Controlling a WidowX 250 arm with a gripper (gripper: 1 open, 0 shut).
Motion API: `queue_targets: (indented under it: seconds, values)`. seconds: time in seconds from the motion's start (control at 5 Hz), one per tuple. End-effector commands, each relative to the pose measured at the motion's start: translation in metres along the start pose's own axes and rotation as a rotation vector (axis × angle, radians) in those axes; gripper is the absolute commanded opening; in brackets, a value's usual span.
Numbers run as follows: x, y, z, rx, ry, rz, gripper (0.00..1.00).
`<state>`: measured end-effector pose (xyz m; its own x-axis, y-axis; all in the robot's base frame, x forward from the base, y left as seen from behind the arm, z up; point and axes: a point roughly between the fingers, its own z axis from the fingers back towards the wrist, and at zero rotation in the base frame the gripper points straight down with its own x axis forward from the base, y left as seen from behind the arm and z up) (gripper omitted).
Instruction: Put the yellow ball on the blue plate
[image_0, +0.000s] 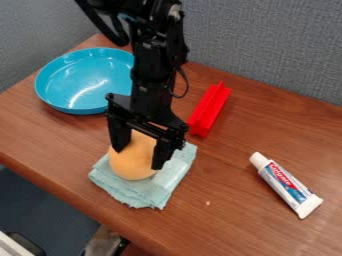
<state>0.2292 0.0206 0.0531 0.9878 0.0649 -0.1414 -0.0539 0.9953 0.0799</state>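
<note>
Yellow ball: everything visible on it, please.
The smooth, matte orange-yellow ball, roundish, sits on the crumpled pale teal cloth, not on the blue plate. The black gripper straddles its upper part, a finger at either side, hiding some of it. Firm contact can't be confirmed.

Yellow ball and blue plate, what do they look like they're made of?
Yellow ball: probably foam or soft rubber, matte, since it shows no sharp highlights; the look leaves it open.
Blue plate: likely glossy plastic, judging by its even colour and bright reflections.
</note>
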Motion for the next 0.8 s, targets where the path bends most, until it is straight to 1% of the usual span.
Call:
queue_targets:
  seconds: [0.0,0.6]
  values:
    - [0.0006,0.0045,-0.0042,-0.001,0.000,0.018,1.00]
    - [0.0055,0.0032,-0.0104,-0.022,-0.012,0.026,1.00]
